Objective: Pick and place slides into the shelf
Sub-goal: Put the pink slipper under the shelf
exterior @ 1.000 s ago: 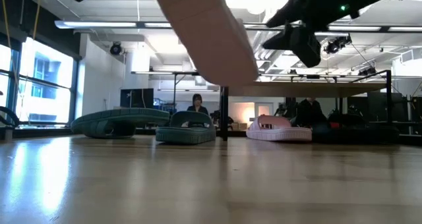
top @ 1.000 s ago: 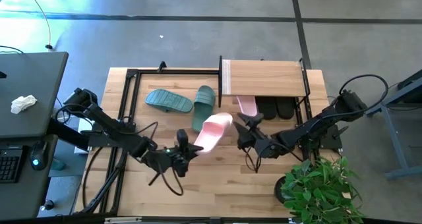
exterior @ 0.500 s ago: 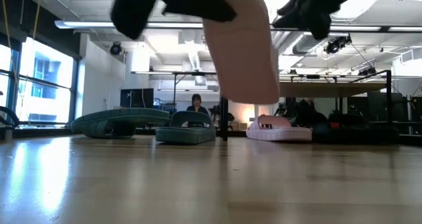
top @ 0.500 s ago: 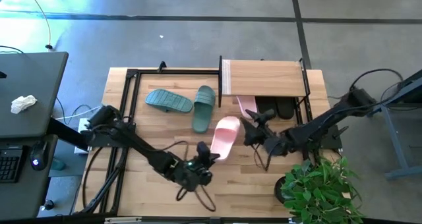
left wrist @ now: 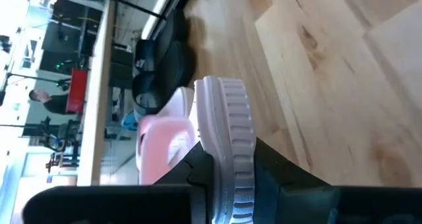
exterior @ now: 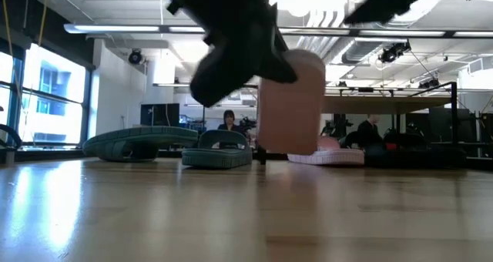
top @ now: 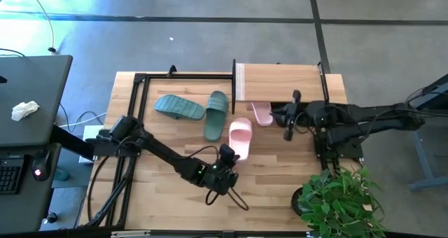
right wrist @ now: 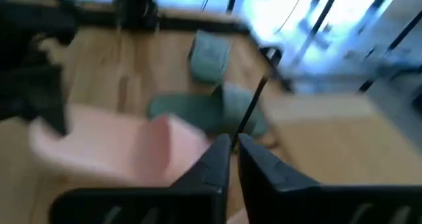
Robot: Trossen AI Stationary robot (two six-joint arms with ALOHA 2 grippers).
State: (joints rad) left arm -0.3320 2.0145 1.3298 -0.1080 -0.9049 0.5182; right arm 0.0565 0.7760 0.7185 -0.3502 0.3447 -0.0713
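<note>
My left gripper [top: 227, 159] is shut on a pale pink slide [top: 240, 136], held just above the table in front of the shelf [top: 280, 82]. A second pink slide [top: 262, 113] and two black slides [top: 294, 115] lie under the shelf's wooden top. Two teal-green slides [top: 178, 106] [top: 217, 115] rest on the table to the shelf's left, the right one sole down, the left one overturned. My right gripper [top: 287, 129] hovers shut at the shelf's front edge, to the right of the held slide, with nothing between its fingers [right wrist: 217, 159]. My left gripper pinches the pink slide's heel end [left wrist: 231, 145] between its two fingers, one on the footbed and one [left wrist: 277, 178] under the sole. The fingers come from the table's near side and lie along the slide. The slide is clear of the table, strap up, toe toward the shelf.
A bare black metal frame [top: 136, 126] stands on the table's left part, around the teal slides. A green plant [top: 336, 196] stands at the near right corner. A dark desk [top: 28, 112] stands left of the table. A person [exterior: 229, 120] sits far behind it.
My left gripper has carried the pink slide toward the table's right edge and down, close to the tabletop, turning it so that its toe points at the shelf. My right gripper has drawn back from the slide toward the shelf's front and has shut.
</note>
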